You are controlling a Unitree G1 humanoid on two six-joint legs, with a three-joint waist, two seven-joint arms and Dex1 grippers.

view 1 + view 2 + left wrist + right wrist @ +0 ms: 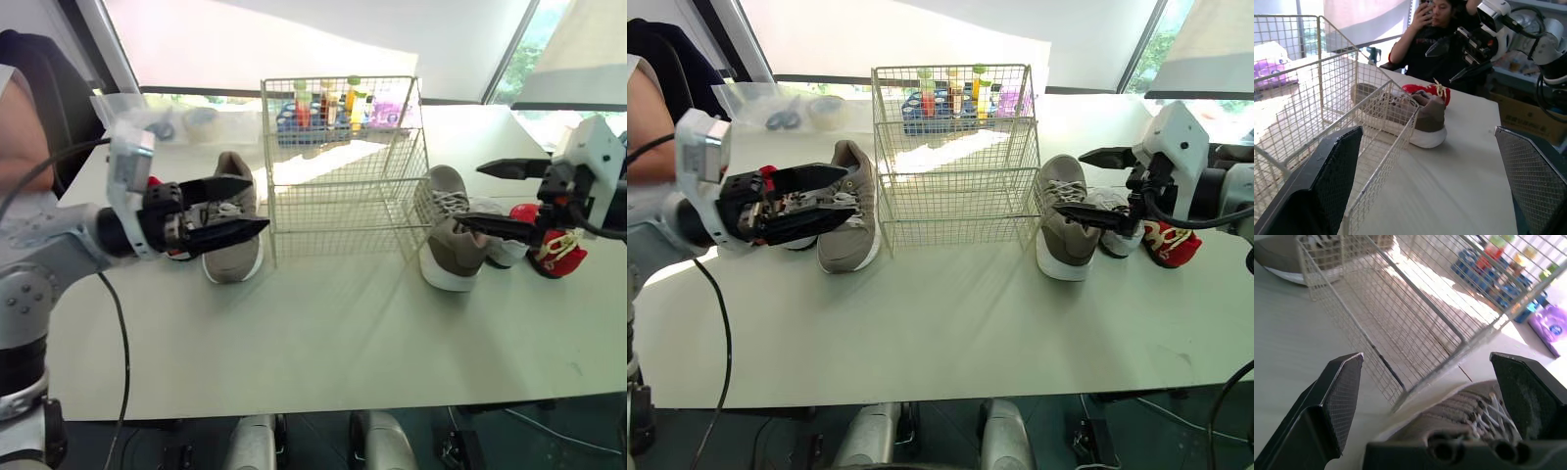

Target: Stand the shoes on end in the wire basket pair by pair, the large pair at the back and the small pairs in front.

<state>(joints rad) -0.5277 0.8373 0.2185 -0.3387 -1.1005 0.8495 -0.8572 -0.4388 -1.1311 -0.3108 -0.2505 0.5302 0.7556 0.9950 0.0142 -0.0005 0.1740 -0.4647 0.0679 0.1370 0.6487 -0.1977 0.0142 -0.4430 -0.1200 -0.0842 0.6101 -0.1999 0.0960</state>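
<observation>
White table (323, 343) with an empty wire basket (343, 196) at centre; left grey shoe (233, 245) and right grey shoe (449, 240) lie flat beside it. Left gripper (257, 204) and right gripper (470, 194) gape wide, holding nothing. A careless reach could snag the wire and shove the basket.

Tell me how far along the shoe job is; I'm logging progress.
Nothing is done: the wire basket holds no shoes. In hand: nothing, the left gripper and right gripper are open, the right one by the right grey shoe. Left: that shoe, the left grey shoe, the white shoes and the red shoes.
</observation>
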